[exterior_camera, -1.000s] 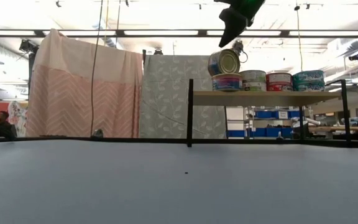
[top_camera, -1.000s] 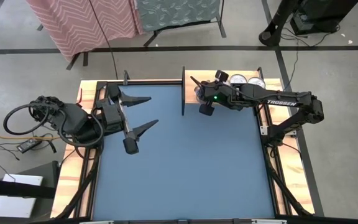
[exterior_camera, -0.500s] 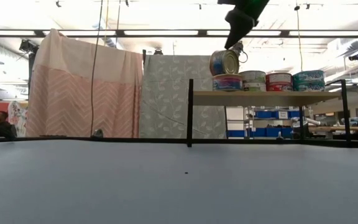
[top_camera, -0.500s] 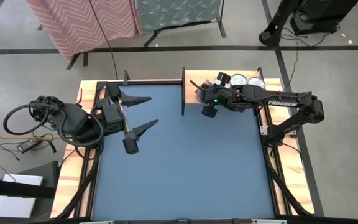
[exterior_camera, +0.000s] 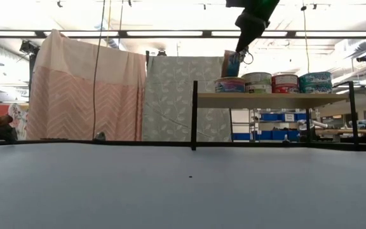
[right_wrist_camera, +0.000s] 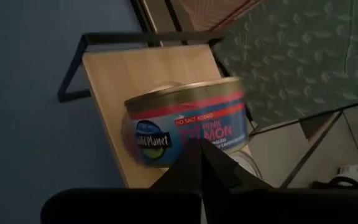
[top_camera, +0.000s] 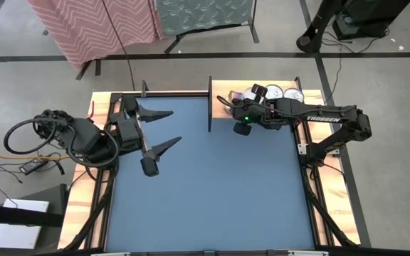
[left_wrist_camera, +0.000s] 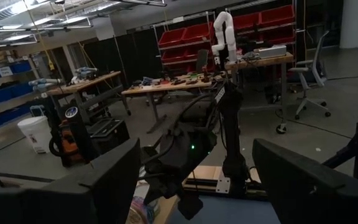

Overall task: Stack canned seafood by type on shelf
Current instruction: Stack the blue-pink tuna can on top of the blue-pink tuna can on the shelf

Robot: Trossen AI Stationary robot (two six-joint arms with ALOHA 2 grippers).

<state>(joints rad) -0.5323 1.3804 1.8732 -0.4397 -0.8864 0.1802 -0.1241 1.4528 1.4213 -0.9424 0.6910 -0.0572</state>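
The blue table (top_camera: 212, 185) is filling most of the floor space in front of me, with both dark arms reaching in over it. The right arm (top_camera: 326, 117) is stretching in from the 3 o'clock edge toward the shelf (top_camera: 223, 122), a light-wood plank with dark uprights sitting at about 12 o'clock on the table. The left arm (top_camera: 84, 142) is waiting over at 9 o'clock, its left gripper (top_camera: 164, 129) spread wide with nothing between the fingers.

The right gripper (top_camera: 242, 117) is hovering over the 9 o'clock end of the shelf, its fingers pinched fully together and gripping nothing that I can see. From the low view it is hanging just above a tin that is standing on edge (exterior_camera: 232, 64), perched atop a flat-lying tin (exterior_camera: 230, 84). The wrist camera is showing a tin with a blue and red label (right_wrist_camera: 185, 127) right past the closed fingertips, with the wood plank behind it.

Toward 3 o'clock along the shelf, 3 stacks of 2 tins each are standing in a row: 1 pale and green, 1 red (exterior_camera: 285, 83) and 1 teal (exterior_camera: 315, 82)
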